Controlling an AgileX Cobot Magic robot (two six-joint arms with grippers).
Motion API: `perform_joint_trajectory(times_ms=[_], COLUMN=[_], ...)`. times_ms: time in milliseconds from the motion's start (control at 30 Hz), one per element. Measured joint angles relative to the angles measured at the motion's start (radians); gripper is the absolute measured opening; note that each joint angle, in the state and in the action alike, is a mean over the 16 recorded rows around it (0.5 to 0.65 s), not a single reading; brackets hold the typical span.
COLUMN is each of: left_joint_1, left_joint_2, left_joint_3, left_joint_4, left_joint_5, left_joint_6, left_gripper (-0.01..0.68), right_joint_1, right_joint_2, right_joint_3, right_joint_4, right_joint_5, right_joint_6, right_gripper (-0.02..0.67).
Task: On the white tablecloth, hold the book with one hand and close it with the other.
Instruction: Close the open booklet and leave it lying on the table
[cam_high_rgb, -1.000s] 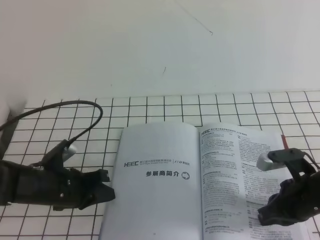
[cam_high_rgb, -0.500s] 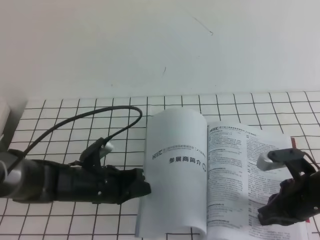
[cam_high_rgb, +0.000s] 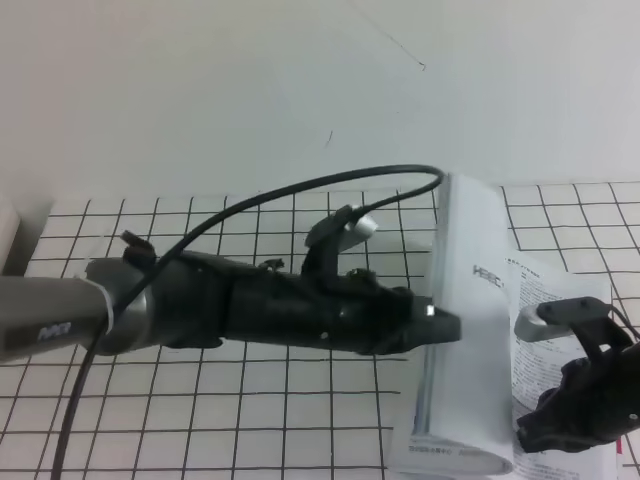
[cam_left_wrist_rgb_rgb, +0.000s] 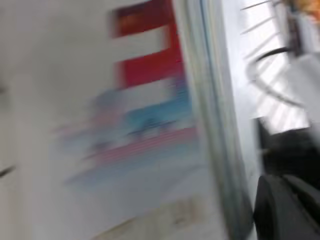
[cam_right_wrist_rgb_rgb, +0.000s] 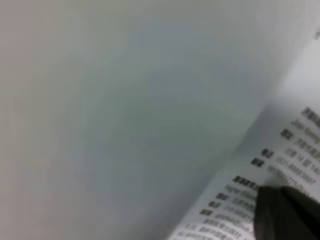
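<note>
Paperback catalogue (cam_high_rgb: 470, 330) with white printed pages lies half shut on the wrinkled white tablecloth with a thin black grid (cam_high_rgb: 250, 420), at the right of the high view; its left leaf stands nearly upright. Its red-and-blue cover fills the blurred left wrist view. The long black left gripper (cam_high_rgb: 445, 326) with the looped cable presses its tip against that raised leaf, fingers seemingly together. The stubby black right gripper (cam_high_rgb: 560, 425) with a silvery-grey block rests on the flat printed page; whether its fingers are parted cannot be told.

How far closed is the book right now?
Half closed: the book's left half stands nearly upright against the left gripper, printed right page still exposed.
</note>
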Motion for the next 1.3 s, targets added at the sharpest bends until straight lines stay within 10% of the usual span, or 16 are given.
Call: perform_joint_trajectory(times_ms=[667, 1300], left_joint_1=[-0.069, -0.069], left_joint_2=[-0.593, -1.228], left_joint_3=[-0.052, 0.021], left_joint_4=[0.203, 1.287], left_joint_5=[-0.196, -0.022], left_joint_6=[-0.054, -0.82], left_gripper=[-0.003, -0.003], right_joint_1=[0.0, 0.0], right_joint_2=[-0.354, -1.182], right_joint_3=[-0.01, -0.191], right_joint_4=[-0.16, -0.521], right_joint_5=[0.076, 0.363], right_joint_6=[0.155, 0.263], right_gripper=[-0.003, -0.003])
